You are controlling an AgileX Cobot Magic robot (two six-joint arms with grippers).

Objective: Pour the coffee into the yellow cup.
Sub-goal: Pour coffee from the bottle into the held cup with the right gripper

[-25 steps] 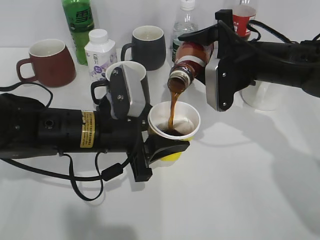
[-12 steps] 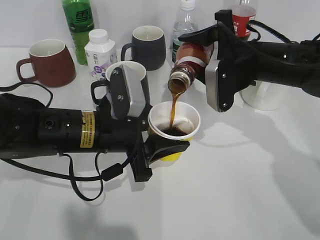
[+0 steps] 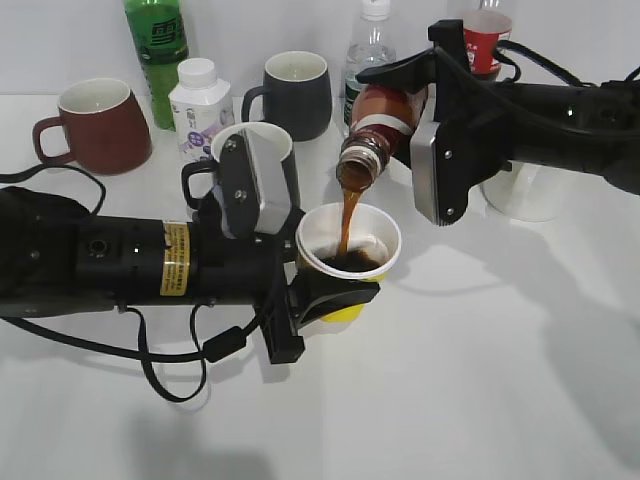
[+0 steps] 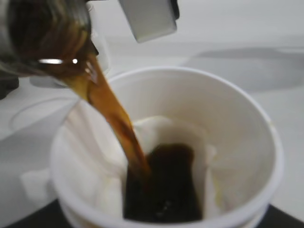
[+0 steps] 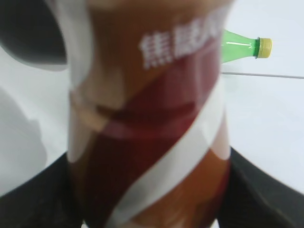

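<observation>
Pour under way, cup part filled.
Right gripper [image 3: 425, 95] clamps tilted coffee bottle [image 3: 380, 125]; left gripper [image 3: 335, 295] grips yellow cup [image 3: 348, 250] above table [image 3: 480, 380]; coffee [image 4: 164, 190] streams in. Next: level the bottle before overflow.

Bright, soft shadows; blurred wrist close-ups

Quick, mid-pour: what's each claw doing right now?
Left claw: closed on the yellow cup, holding it above the table.
Right claw: closed on the coffee bottle, tipped mouth-down, stream running into the cup.
</observation>
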